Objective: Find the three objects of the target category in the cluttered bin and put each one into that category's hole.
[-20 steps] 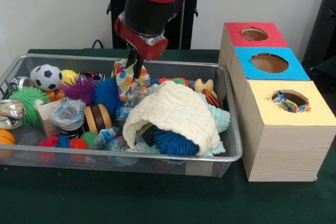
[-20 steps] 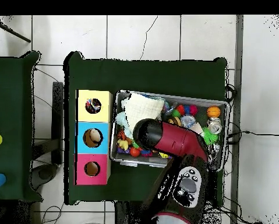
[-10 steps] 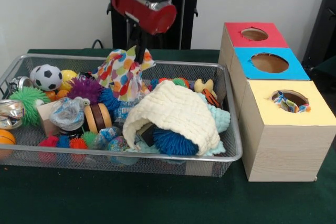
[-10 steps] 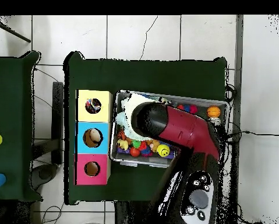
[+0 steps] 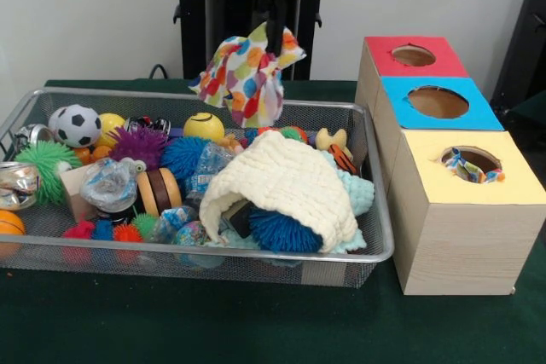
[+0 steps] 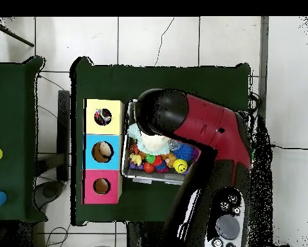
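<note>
Open air lies above the packed wire bin [image 5: 375, 210]; the yellow hole [image 5: 471, 162] is cloth-clogged, blue hole [image 5: 438, 101] clear.

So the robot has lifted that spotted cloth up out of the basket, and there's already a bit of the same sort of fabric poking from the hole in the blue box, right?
Not quite. The gripper does hold the spotted cloth above the wire basket, but the fabric shows in the hole of the yellow box, not the blue box. The front view shows it.
</note>
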`<state>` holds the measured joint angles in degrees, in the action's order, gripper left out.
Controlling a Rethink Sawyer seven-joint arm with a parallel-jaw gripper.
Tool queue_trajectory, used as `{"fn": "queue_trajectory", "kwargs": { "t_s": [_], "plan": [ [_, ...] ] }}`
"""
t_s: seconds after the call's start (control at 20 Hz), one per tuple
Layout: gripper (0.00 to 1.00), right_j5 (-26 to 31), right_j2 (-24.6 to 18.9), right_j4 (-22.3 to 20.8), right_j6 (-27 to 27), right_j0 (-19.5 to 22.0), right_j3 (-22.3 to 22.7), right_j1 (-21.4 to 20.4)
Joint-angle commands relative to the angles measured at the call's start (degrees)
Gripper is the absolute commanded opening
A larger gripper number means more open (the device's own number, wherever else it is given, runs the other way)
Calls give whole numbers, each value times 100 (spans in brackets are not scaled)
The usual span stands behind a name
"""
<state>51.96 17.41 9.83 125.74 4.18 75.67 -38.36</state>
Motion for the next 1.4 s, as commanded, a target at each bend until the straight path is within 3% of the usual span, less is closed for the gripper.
{"fn": "queue_trajectory", "kwargs": {
  "t_s": [0.05, 0.35, 0.7, 0.95, 1.2, 1.4],
  "plan": [
    [0, 533, -721, 83, 322, 76, -844, 305],
    [0, 72, -654, 11, 626, -119, -1221, 600],
    [0, -298, -963, 455, 933, -163, -1273, 818],
    [0, -275, -620, 450, 1425, -462, -1420, 956],
    [0, -336, -251, 527, 2019, -793, -1358, 1094],
    [0, -165, -264, 1033, 2698, -967, -905, 1050]
  ]
}}
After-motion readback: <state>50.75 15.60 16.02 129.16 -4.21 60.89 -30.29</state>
